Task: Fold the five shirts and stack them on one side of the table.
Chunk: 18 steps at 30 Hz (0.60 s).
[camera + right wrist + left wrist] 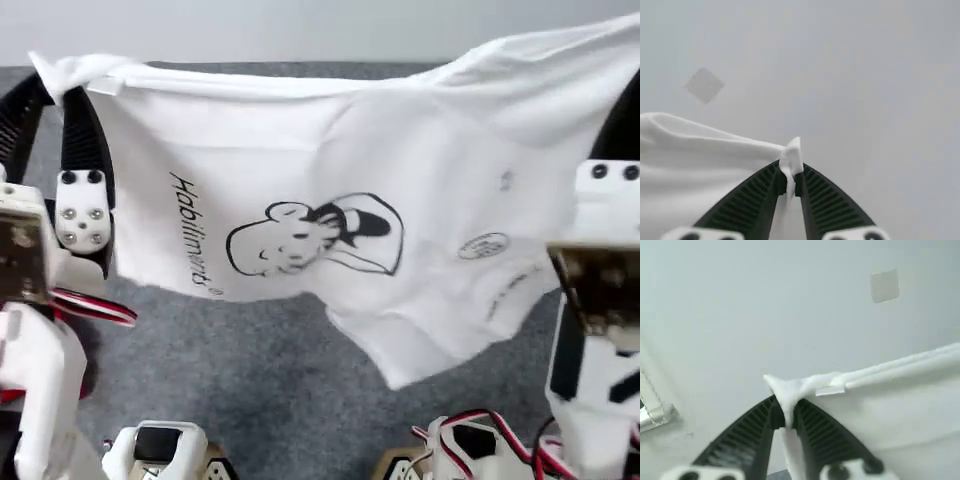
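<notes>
A white shirt (330, 220) with a black cartoon print hangs stretched in the air above the grey table (250, 390), held up by both arms. My left gripper (784, 412) is shut on one corner of the shirt (790, 387), at the upper left of the high view (50, 85). My right gripper (789, 177) is shut on the opposite corner (790, 152), up at the right edge of the high view. The shirt's lower part sags toward the table, with a flap hanging lowest at centre-right (420, 355).
The left arm's white body (40, 300) and the right arm's body (600, 300) stand at the two sides, with red and white cables near their bases. A pale wall (790, 305) lies behind the table. Grey tabletop shows under the shirt.
</notes>
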Tool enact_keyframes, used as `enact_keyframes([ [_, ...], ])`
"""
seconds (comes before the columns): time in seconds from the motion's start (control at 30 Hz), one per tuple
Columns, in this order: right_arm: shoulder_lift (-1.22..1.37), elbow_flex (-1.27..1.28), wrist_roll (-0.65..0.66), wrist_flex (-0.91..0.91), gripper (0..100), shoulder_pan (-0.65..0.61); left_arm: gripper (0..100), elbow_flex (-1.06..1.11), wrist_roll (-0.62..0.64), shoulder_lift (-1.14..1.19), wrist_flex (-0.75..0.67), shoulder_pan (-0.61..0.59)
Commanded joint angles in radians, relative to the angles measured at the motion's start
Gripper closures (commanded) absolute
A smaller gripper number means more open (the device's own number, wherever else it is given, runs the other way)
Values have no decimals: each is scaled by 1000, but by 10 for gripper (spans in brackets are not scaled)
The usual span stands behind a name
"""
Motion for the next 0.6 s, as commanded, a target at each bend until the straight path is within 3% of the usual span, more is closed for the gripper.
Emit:
enact_keyframes([
  [0.0, 48, -103, 15, -59, 989, 21, 993, -21, -92, -12, -29, -3],
  [0.2, 50, -118, 97, -128, 989, 21, 993, -24, -121, -28, -21, -5],
  [0.57, -62, -114, 121, -116, 989, 21, 993, -22, -189, -218, 135, -5],
])
